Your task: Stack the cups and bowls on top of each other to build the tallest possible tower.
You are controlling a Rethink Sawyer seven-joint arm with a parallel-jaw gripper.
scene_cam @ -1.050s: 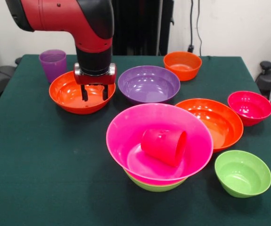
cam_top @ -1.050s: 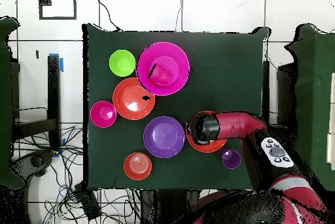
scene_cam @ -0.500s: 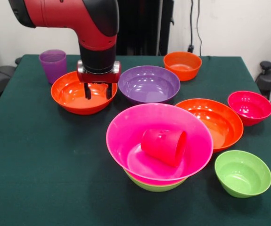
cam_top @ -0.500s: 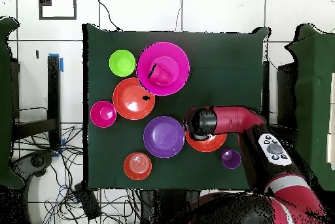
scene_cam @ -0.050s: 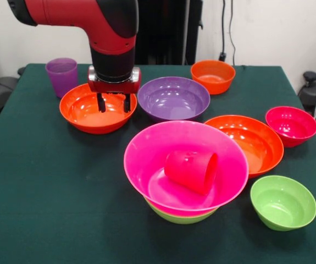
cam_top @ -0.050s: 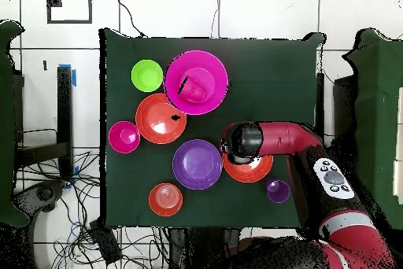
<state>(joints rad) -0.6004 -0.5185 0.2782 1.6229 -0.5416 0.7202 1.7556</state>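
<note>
My gripper [scene_cam @ -0.050s: 114,103] hangs open over the right side of an orange bowl [scene_cam @ -0.050s: 79,113], its fingertips [scene_cam @ -0.050s: 100,104] just above the bowl's inside, with nothing between them. Left of it a purple cup [scene_cam @ -0.050s: 62,76] stands upright. The tower is a wide hot pink bowl [scene_cam @ -0.050s: 147,151] nested on a lime green bowl [scene_cam @ -0.050s: 179,216]. A red-pink cup [scene_cam @ -0.050s: 192,170] lies on its side inside the pink bowl. In the overhead view the arm's wrist [cam_top @ -0.050s: 240,141] covers the gripper and part of the orange bowl [cam_top @ -0.050s: 252,173].
A purple bowl [scene_cam @ -0.050s: 173,98] sits right beside the gripper. A small orange bowl [scene_cam @ -0.050s: 212,76] is at the back. At the right are a wide orange bowl [scene_cam @ -0.050s: 254,140], a red-pink bowl [scene_cam @ -0.050s: 290,125] and a small lime green bowl [scene_cam @ -0.050s: 282,202].
The gripper has risen a little and drifted slightly right, still open. The orange bowl under it has shifted a touch to the right. Nothing else moved.
</note>
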